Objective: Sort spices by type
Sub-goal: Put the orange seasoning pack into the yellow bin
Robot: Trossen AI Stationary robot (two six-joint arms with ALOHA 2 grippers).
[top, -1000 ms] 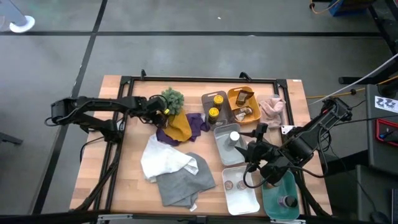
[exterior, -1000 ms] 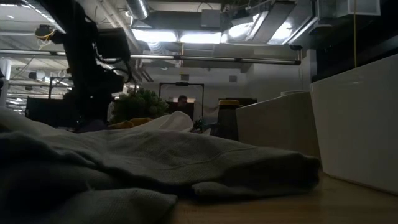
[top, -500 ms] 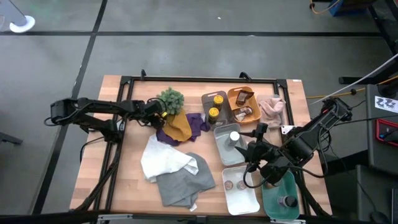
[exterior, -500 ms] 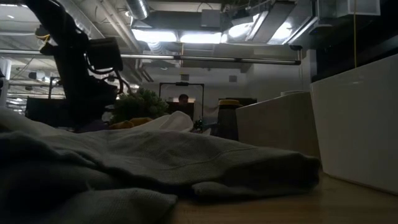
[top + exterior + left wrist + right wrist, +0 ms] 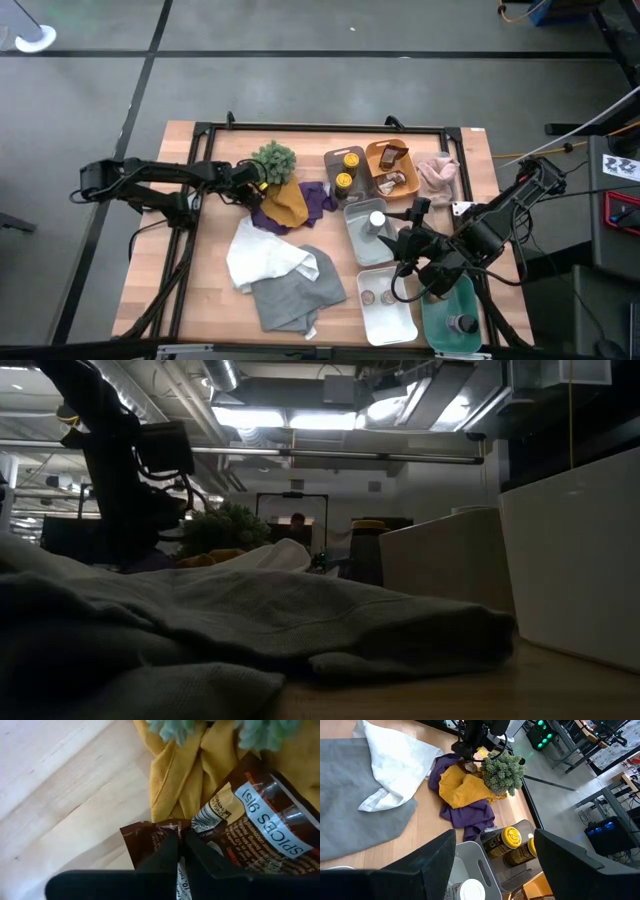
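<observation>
A brown foil spice packet (image 5: 265,815) with a white label lies at the foot of the small green plant (image 5: 276,160), partly on the mustard cloth (image 5: 288,203). My left gripper (image 5: 262,185) is down on it and shut on its body; in the low view the grey cloth (image 5: 250,620) hides the fingers. Other spices sit in trays at the right: yellow-topped tins (image 5: 347,170), brown packets (image 5: 392,168), a white-capped jar (image 5: 376,220). My right gripper (image 5: 405,245) hangs open above those trays, holding nothing. My left gripper pinches the packet's body, bunched in a fold, between its two fingertips. The fingers come steeply from above, slanting in from the table's left. The rest of the packet lies flat against the mustard cloth (image 5: 200,765) and the wooden table.
A purple cloth (image 5: 318,200) lies under the mustard one. White (image 5: 262,255) and grey (image 5: 295,290) cloths are heaped at the table's near middle, a pink cloth (image 5: 438,178) at the far right. White (image 5: 385,300) and teal (image 5: 455,315) trays stand near right. Bare wood shows at left.
My left gripper has come down toward the table beside the plant, onto the packet's body, and has then closed on it. The cloths, the trays and my right arm have not moved.
</observation>
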